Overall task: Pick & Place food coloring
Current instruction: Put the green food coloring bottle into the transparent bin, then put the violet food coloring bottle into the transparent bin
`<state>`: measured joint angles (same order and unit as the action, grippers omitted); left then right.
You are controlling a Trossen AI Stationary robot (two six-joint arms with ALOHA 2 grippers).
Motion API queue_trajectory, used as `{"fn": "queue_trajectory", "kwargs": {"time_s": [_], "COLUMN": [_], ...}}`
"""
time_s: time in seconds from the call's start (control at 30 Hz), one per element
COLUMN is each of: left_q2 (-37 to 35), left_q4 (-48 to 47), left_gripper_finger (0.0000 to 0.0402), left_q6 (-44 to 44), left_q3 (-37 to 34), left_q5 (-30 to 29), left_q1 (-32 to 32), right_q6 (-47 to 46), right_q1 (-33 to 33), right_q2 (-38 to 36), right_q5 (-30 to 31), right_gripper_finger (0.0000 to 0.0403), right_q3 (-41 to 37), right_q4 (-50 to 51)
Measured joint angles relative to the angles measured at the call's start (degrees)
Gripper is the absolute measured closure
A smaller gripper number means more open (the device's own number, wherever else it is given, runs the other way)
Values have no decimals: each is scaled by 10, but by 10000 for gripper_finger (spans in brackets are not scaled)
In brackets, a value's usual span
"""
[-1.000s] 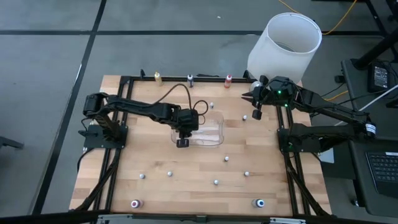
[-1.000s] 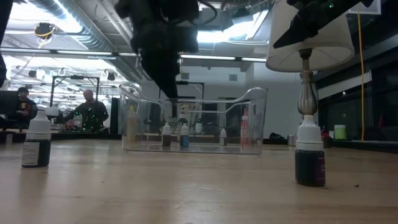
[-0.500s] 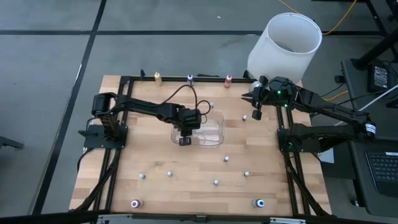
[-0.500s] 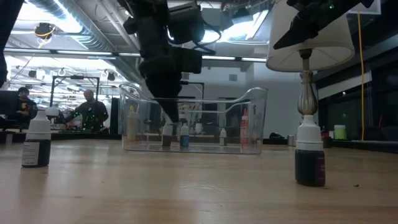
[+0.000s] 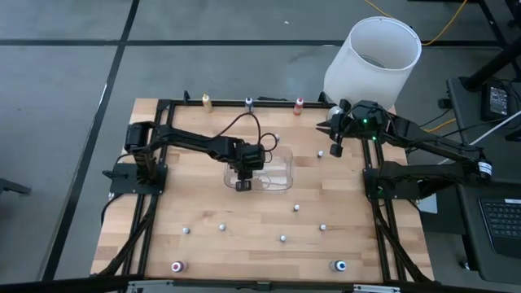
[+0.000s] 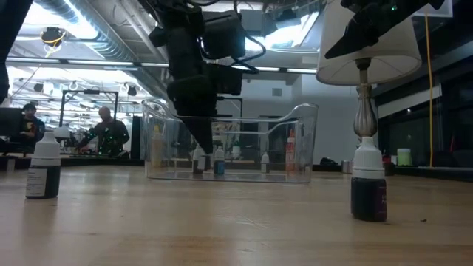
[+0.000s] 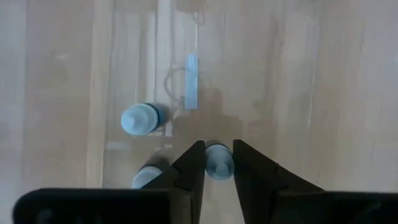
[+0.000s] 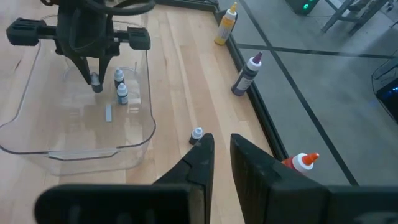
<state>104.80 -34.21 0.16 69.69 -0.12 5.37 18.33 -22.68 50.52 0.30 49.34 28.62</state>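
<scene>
A clear plastic bin (image 5: 278,172) sat near the middle of the wooden table (image 5: 203,212), and small white-capped bottles stood scattered over the boards in front of it. A lamp with a large white shade stood at the table's far right corner. Just inside the far edge, three larger squeeze bottles stood in a row: a yellow one (image 8: 226,25), a dark purple one (image 8: 247,75) and a red one (image 8: 297,163). In the low view, people (image 6: 105,132) sat in the room behind.
</scene>
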Motion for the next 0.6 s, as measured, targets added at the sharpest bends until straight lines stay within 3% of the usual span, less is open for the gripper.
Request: {"fn": "queue_trajectory", "kwargs": {"time_s": [0.6], "left_q2": [0], "left_q4": [-12], "left_gripper_finger": [269], "left_q6": [-5], "left_q3": [18], "left_q5": [-4], "left_q1": [0], "right_q6": [0], "right_q1": [0], "right_q2": [0], "right_q5": [0], "right_gripper_finger": [345], "right_q3": [0], "right_q4": [0]}}
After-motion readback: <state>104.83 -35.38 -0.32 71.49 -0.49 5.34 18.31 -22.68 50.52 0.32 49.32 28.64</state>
